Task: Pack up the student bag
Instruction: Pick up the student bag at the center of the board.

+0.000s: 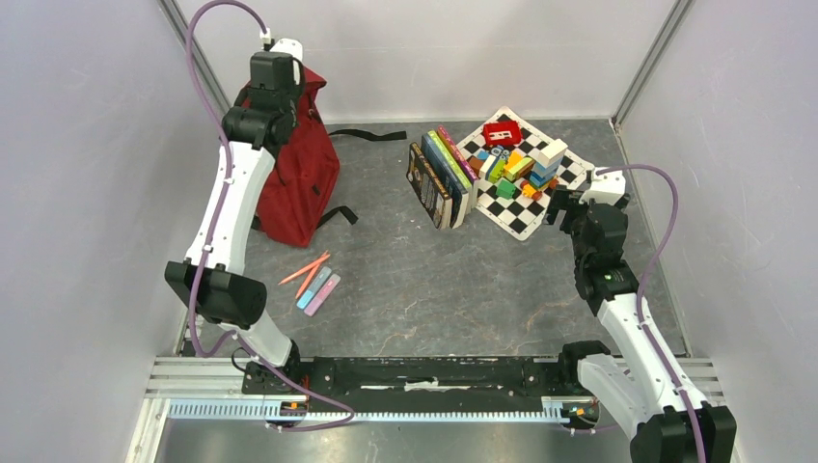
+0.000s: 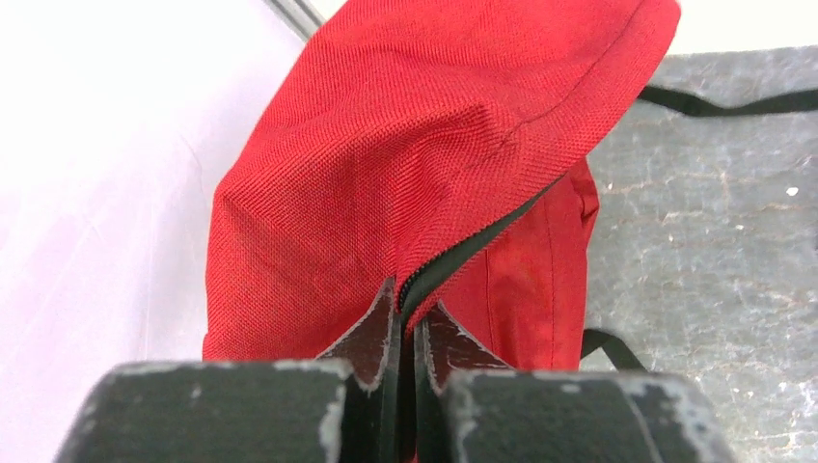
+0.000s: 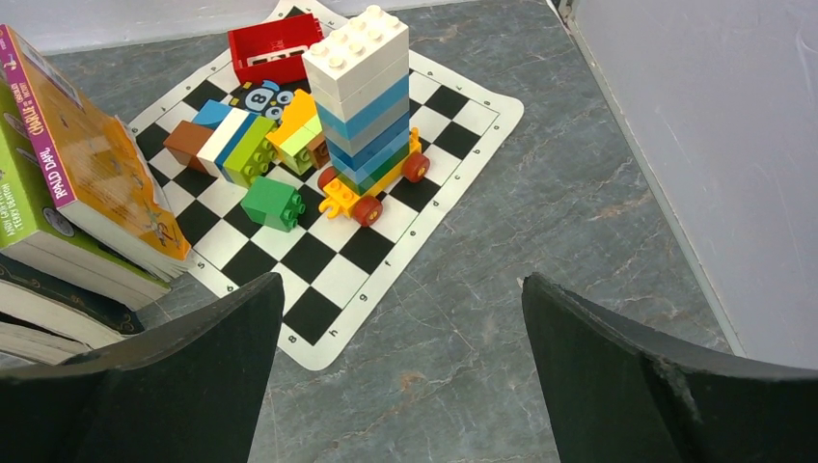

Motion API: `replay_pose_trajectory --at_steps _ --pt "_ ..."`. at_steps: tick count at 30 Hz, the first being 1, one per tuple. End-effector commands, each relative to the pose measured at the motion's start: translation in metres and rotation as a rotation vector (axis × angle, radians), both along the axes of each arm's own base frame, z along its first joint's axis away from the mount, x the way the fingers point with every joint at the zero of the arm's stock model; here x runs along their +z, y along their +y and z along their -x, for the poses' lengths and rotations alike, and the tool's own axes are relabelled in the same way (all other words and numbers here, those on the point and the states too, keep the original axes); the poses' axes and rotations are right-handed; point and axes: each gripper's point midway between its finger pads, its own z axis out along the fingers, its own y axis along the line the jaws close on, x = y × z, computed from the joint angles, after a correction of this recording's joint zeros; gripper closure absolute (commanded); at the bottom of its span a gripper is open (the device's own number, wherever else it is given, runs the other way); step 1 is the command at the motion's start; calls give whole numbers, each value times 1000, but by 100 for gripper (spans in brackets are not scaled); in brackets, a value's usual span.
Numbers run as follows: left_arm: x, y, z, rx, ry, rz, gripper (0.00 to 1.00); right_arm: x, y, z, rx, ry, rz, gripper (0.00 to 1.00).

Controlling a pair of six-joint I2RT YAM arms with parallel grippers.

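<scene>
The student bag (image 1: 299,183) stands at the far left of the worktop (image 1: 434,289), close to the left wall, with one black strap (image 1: 367,134) trailing to the right behind it. The left gripper (image 2: 407,313) is at the bag's top, closed tight. In the left wrist view its fingertips pinch the red fabric right where the black zipper (image 2: 482,236) runs down. The zipper is parted a little just above the grip.

The right gripper (image 3: 400,280) hangs wide open and holds nothing, above bare worktop just off the near corner of a chequered mat (image 3: 318,338). On that mat stand a tall block tower (image 3: 367,96) on a small wheeled base, a loose green block (image 3: 272,203), a row of mixed blocks and a red block (image 3: 275,46) at the far edge. A stack of books (image 1: 442,178) leans just left of the mat. A few pens (image 1: 313,280) — orange, blue and pink — lie near the left arm, in front of the bag.
</scene>
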Motion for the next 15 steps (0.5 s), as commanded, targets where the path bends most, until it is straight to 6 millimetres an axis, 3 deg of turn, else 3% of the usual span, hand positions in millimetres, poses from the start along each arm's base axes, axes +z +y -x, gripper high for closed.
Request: replay_pose_trajectory --at_steps 1,5,9,13,15 --pt "96 -9 -8 -78 -282 9 98 20 3 -4 16 -47 -11 2" --pt "132 -37 -4 -246 -370 68 98 27 4 -5 24 -58 0 2" --pt "163 -53 16 -354 -450 113 98 35 10 -7 63 -72 4 2" --pt "176 -70 43 -484 -461 138 98 46 29 -11 172 -92 3 2" --pt "171 -83 56 -568 -426 163 98 57 45 -11 268 -120 7 2"
